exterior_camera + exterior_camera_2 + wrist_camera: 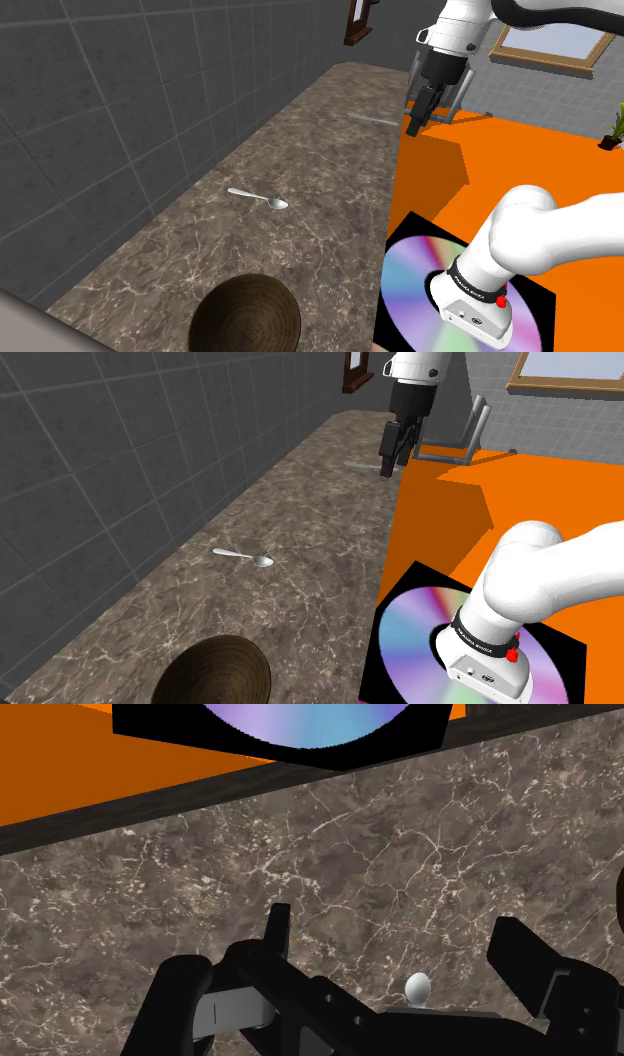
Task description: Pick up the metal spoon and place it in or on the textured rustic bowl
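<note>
A small silvery spoon (pixel 258 198) (pixel 243 557) lies flat on the dark marble counter (pixel 300 150), about halfway along it. The brown rough-walled bowl (pixel 246 315) (pixel 212 672) stands upright at the counter's near end, with nothing in it. My black gripper (pixel 418 118) (pixel 390 457) hangs well above the counter's middle, roughly over the spoon's part of it. In the wrist view the gripper (pixel 400 944) is open, its fingers (pixel 278 929) wide apart over bare marble. A pale oval, the spoon's bowl end (pixel 418 988), shows low between them, untouched.
Another thin silvery utensil (pixel 375 121) (pixel 360 467) lies at the counter's far end. A grey tiled wall (pixel 120 110) runs along the counter. The stand's black top with a rainbow disc (pixel 415 290) sits beside the counter, and a metal frame (pixel 450 447) stands on the orange floor (pixel 520 160).
</note>
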Robot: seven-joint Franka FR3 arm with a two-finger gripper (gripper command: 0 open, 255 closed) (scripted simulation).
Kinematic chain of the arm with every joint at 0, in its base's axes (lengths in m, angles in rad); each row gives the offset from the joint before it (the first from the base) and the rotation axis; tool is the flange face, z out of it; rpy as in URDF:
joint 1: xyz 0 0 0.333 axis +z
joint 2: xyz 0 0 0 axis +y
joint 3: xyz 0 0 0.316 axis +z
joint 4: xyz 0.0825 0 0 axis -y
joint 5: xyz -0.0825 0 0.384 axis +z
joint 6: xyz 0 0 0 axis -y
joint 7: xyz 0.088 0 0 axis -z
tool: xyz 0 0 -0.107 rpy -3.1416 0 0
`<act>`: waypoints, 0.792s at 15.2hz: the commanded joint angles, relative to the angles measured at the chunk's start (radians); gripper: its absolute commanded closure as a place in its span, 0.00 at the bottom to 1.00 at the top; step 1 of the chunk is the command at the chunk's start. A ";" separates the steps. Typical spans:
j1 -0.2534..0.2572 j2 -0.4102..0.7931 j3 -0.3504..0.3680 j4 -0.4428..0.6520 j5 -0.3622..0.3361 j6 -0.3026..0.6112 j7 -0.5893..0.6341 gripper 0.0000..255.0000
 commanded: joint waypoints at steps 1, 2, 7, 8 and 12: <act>0.000 0.000 0.000 0.000 0.000 0.000 0.000 0.00; 0.003 0.014 0.010 -0.015 0.008 0.036 0.005 0.00; 0.020 0.106 0.064 -0.071 0.047 0.220 0.030 0.00; 0.023 0.129 0.075 -0.077 0.054 0.256 0.035 0.00; 0.035 0.232 0.118 -0.089 0.076 0.400 0.054 0.00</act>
